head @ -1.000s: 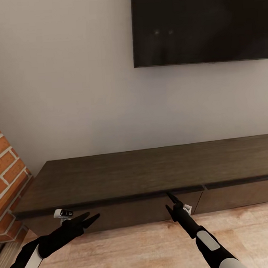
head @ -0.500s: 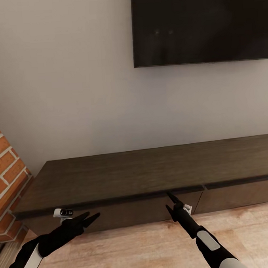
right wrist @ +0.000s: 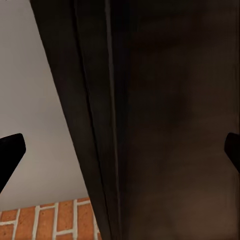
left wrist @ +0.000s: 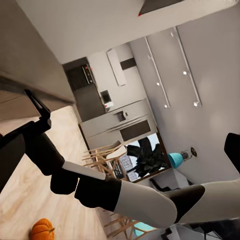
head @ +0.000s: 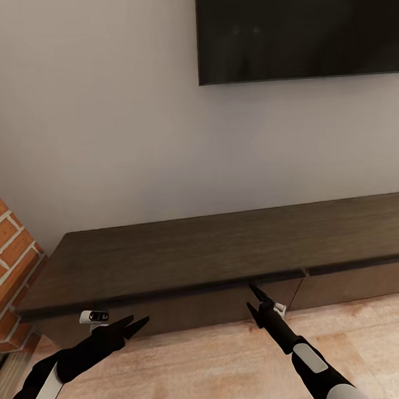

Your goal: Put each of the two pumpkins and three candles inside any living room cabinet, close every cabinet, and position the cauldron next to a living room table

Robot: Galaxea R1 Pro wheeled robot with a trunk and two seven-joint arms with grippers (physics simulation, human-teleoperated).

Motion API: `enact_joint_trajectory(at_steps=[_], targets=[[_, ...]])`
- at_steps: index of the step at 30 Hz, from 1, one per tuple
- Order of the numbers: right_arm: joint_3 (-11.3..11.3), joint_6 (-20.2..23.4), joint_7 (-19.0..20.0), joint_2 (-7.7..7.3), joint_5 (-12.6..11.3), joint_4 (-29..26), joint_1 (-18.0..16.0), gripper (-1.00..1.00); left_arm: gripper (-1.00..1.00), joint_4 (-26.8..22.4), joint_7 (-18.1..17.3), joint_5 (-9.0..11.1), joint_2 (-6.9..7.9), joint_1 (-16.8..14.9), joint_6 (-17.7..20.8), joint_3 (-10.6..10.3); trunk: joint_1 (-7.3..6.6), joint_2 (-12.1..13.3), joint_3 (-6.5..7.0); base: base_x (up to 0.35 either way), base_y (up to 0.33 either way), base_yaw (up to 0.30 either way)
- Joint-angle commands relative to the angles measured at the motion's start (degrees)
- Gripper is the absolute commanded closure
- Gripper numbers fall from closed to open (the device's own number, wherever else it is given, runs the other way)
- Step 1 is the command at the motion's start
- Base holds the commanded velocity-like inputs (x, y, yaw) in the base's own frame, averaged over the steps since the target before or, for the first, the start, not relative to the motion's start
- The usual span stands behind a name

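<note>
The right claw (head: 253,296) has its tips right at the top edge of a drawer front on the cabinet (head: 226,254), just under the overhanging top board. In the right wrist view its two fingertips sit at opposite edges of the picture with the dark wood between them, so it is spread wide and holds nothing. The left claw (head: 135,325) hangs in front of the same drawer front, toward the cabinet's left end, apart from the wood; its two fingers are spread wide and empty.

The cabinet is long and low, and its long axis runs left to right across the head view, against the wall. The drawer front lies straight ahead of the right claw, which is the nearer of the two to the wood. Whether its tips touch the front or the lip above cannot be told. The seam between this drawer and the next is just right of that claw, and the fronts look flush or nearly so. By that reading, the coming move turns on hooking the top edge and drawing it toward the robot.

One pumpkin (left wrist: 42,229) lies on the wooden floor (head: 204,364), seen in the left wrist view, well apart from the cabinet.

Above the cabinet hangs a dark television (head: 298,28); a brick wall (head: 7,246) stands at the left.
</note>
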Motion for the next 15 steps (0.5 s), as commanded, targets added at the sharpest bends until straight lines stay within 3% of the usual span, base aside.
enact_joint_trajectory(at_steps=[1,10,15], targets=[[-0.20,0.52,0.07,0.03,-0.39,0.02,-0.01,-1.00,-1.00,-0.01,-0.11,0.14,0.02,-0.02,0.60,-0.02,0.01,-0.04,-0.27,0.000,0.000,0.000],[-0.12,0.52,0.75,0.03,-0.30,-0.42,-0.01,-1.00,-1.00,-0.01,-0.11,0.14,0.02,-0.02,0.59,-0.02,0.24,-0.16,-2.27,0.000,0.000,0.000],[-0.10,0.52,3.16,0.00,0.09,-0.45,-0.01,-1.00,-1.00,-0.01,-0.11,0.14,0.00,-0.02,0.57,-0.02,0.24,-0.16,-2.27,0.000,0.000,0.000]])
